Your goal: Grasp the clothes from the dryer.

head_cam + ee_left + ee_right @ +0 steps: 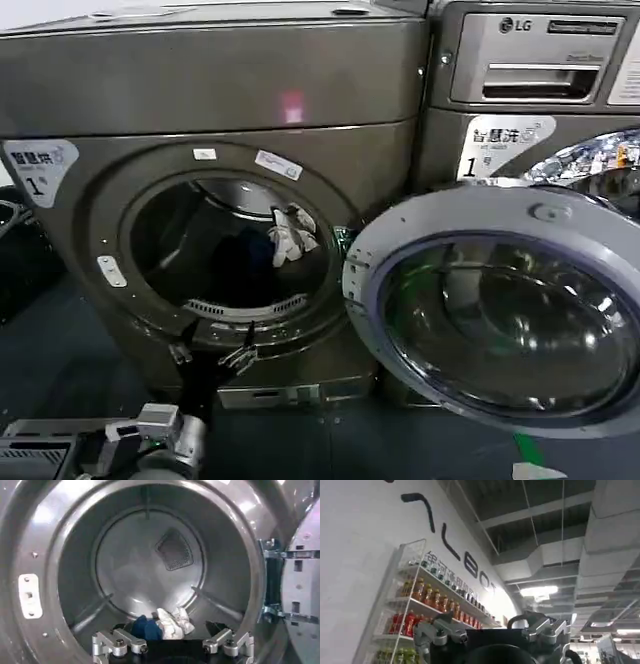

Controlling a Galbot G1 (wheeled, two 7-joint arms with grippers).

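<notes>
The left pincer (pixel 172 646), spread wide at the dryer's (pixel 90 100) porthole lip, faces the clothes (pixel 162 625) lying straight ahead on the drum floor.

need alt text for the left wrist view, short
The left hand, fingers spread open, faces the dryer drum's open porthole. On the drum floor just beyond it lie the clothes, a navy piece beside a white one. The open door's hinge is at one edge.

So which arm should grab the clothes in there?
The left. Its end effector hangs open at the dryer porthole, facing the clothes. The right end effector, also open, points up toward the ceiling.
</notes>
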